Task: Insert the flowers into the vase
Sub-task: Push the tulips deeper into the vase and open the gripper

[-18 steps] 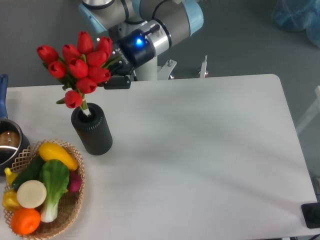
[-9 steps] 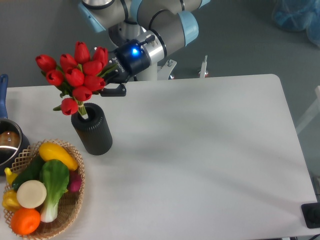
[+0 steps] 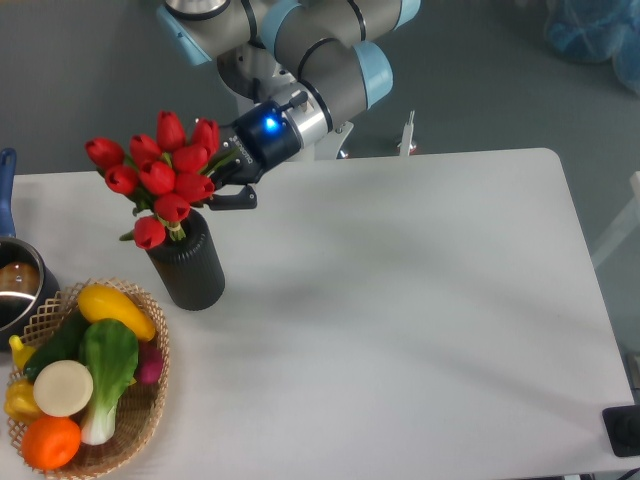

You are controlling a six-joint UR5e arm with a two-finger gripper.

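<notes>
The flowers [image 3: 160, 178], a bunch of red tulip buds with green stems, stand with their stems down in the mouth of the vase [image 3: 186, 265], a matte black ribbed cylinder at the table's left. The buds sit low over the vase's rim and lean left. My gripper [image 3: 222, 178] is at the right side of the bunch, just above and right of the vase's mouth. One dark finger [image 3: 232, 197] shows below the buds; the other is behind the flowers. I cannot tell whether the gripper still grips the stems.
A wicker basket [image 3: 140, 420] with colourful toy vegetables sits at the front left, close to the vase. A metal pot [image 3: 15, 290] with a blue handle is at the left edge. The arm's base stands behind the table's far edge.
The bunch has sunk lower into the vase and shifted slightly right. The gripper came down with it.
</notes>
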